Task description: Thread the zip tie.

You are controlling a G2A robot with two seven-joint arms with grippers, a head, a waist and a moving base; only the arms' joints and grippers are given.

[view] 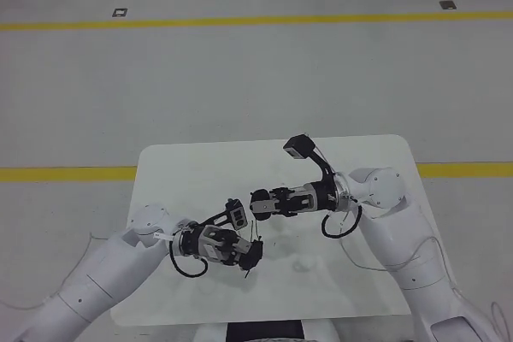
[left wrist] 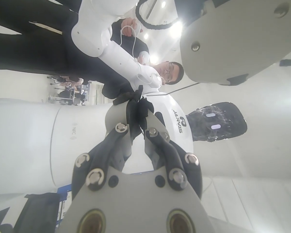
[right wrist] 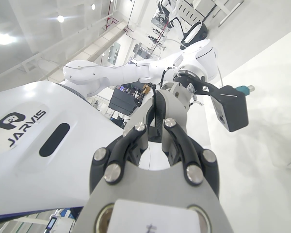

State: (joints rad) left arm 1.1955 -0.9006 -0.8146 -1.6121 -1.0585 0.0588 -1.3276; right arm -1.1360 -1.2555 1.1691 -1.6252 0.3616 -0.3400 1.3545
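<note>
Two robot arms meet above the middle of a white table (view: 368, 162), sharing a black zip tie (view: 255, 232) between them. Seen from above, the left gripper (view: 252, 254) sits nearer the table's front edge, while the right gripper (view: 258, 203) comes in from the opposite side, just behind it. The two are close together, and thin black ends of the tie show in the gap and just beyond the left gripper. In the left wrist view, the left gripper (left wrist: 138, 116) has its jaws drawn narrow around a dark, bunched part of the zip tie (left wrist: 133, 98), with a short end poking out past the fingertips. In the right wrist view, the right gripper (right wrist: 156, 113) pinches the zip tie (right wrist: 155, 95), a slim strip standing straight up between its fingers (right wrist: 163, 105), which are nearly together. Whether the tie's lower end touches the tabletop cannot be told.
</note>
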